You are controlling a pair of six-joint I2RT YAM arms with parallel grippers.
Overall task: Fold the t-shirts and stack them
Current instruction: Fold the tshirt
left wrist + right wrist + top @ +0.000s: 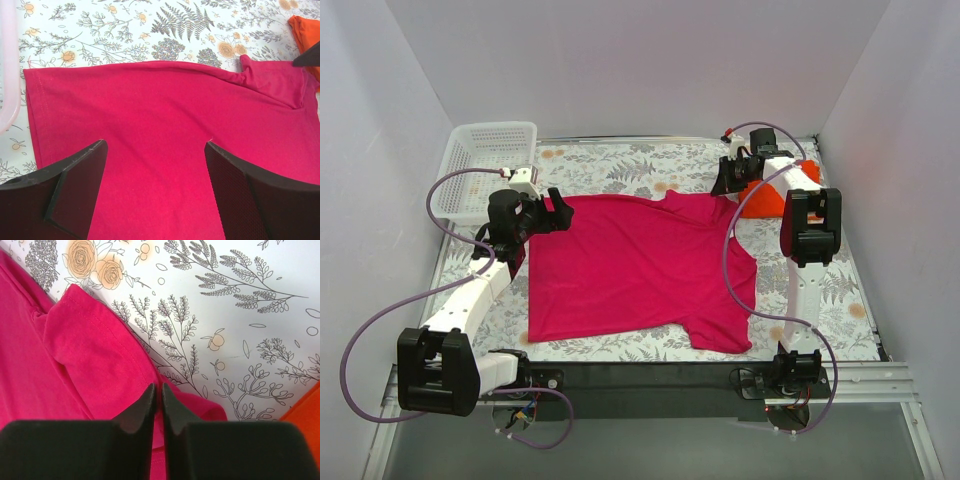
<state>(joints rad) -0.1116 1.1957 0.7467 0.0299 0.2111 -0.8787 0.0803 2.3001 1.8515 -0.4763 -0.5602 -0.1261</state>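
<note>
The magenta-pink t-shirt [640,265] lies spread flat on the flowered cloth, its sleeve [90,355] folded over at the far right corner. The orange-red t-shirt [775,200] sits bunched at the back right, partly behind my right arm; a corner of the orange-red t-shirt [305,410] shows in the right wrist view. My left gripper [156,145] hangs open over the pink shirt [150,105] near its left edge, with nothing between the fingers. My right gripper [157,387] is closing on the pink shirt's far right edge, beside the sleeve, and a thin strip of cloth is between its tips.
A white lattice basket [485,165] stands at the back left, close to my left arm. White walls close in the table on three sides. Flowered cloth [620,165] shows behind the pink shirt. A black rail [650,375] runs along the near edge.
</note>
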